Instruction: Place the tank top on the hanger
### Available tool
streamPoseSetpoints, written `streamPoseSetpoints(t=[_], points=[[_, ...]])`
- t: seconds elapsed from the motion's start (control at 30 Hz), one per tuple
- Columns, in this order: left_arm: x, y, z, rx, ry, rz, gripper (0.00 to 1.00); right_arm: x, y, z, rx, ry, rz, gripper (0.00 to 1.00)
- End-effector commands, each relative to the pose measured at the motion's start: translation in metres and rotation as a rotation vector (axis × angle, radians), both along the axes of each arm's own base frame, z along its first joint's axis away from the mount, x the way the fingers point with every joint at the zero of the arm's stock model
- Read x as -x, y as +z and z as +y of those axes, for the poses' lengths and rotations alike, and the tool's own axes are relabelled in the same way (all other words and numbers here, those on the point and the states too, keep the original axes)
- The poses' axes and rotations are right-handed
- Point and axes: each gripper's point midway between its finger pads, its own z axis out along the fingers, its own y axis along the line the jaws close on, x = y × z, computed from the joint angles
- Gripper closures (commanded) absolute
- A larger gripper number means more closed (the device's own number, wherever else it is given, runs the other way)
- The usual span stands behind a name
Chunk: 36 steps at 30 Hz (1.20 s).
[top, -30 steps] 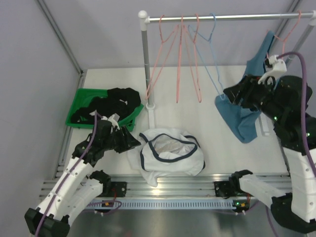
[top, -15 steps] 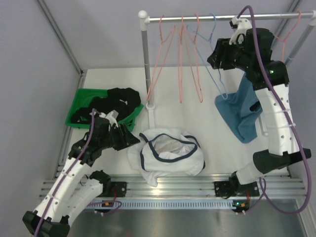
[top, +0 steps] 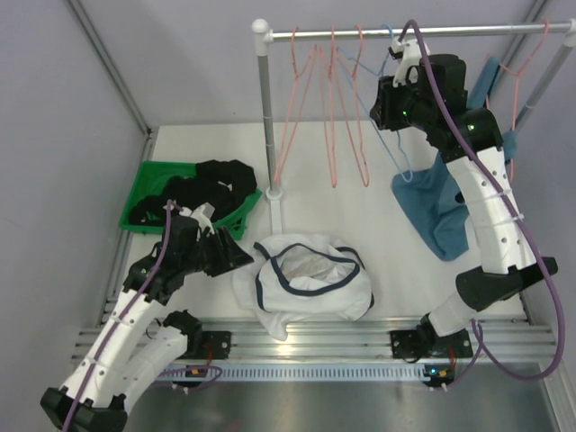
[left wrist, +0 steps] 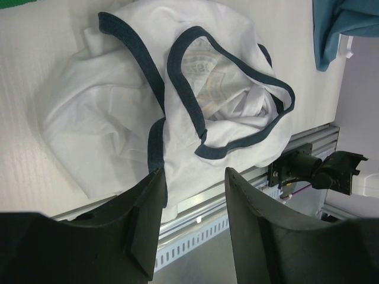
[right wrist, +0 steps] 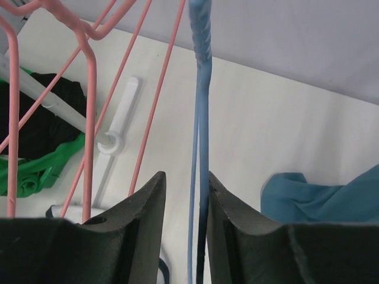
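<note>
The tank top (top: 310, 279), lying crumpled on the surface (top: 360, 225) by the spread, empty left gripper (left wrist: 193, 173), is being judged limp and light, best pinched at its trim, while the hanger (right wrist: 200, 118) is being straddled by the narrowly parted right gripper (right wrist: 185, 177).

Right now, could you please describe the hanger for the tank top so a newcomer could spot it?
Look at the metal rail at the back. The hanger hangs there, between the fingers of the right gripper. It is the only light-blue one; the neighbouring hangers are pink.
</note>
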Motion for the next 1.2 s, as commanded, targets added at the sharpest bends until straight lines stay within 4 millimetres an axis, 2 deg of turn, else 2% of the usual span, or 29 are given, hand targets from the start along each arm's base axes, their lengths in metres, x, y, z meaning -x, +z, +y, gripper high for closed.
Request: streamPoseSetpoints(t=[0.0,0.13,0.23,0.37,0.47,0.93,1.07,1.17], points=[[-0.002,0.011,0.000,0.005,-0.009,-0.041,0.50,-0.002,0.019,-0.007,0.022,-0.043,-0.084,0.69],[-0.003,0.011,0.000,0.001,-0.010,-0.041,0.51,-0.005,0.018,-0.012,0.031,-0.070,-0.084,0.73],[-0.003,0.012,0.000,0.001,-0.012,-0.040,0.51,-0.007,0.016,-0.011,0.037,-0.071,-0.080,0.80],[-0.004,0.013,0.000,0.000,-0.009,-0.041,0.51,-0.010,0.013,-0.011,0.040,-0.075,-0.073,1.00],[-0.005,0.014,0.000,-0.002,-0.010,-0.048,0.52,-0.010,0.019,-0.013,0.035,-0.089,-0.085,1.00],[-0.007,0.017,-0.002,-0.003,-0.023,-0.055,0.53,0.003,0.068,-0.028,-0.035,-0.154,-0.231,1.00],[-0.008,0.017,-0.002,-0.004,-0.027,-0.056,0.53,0.006,0.075,-0.030,-0.046,-0.161,-0.250,1.00],[-0.007,0.015,-0.003,-0.005,-0.032,-0.051,0.53,0.008,0.071,-0.031,-0.045,-0.166,-0.237,1.00]])
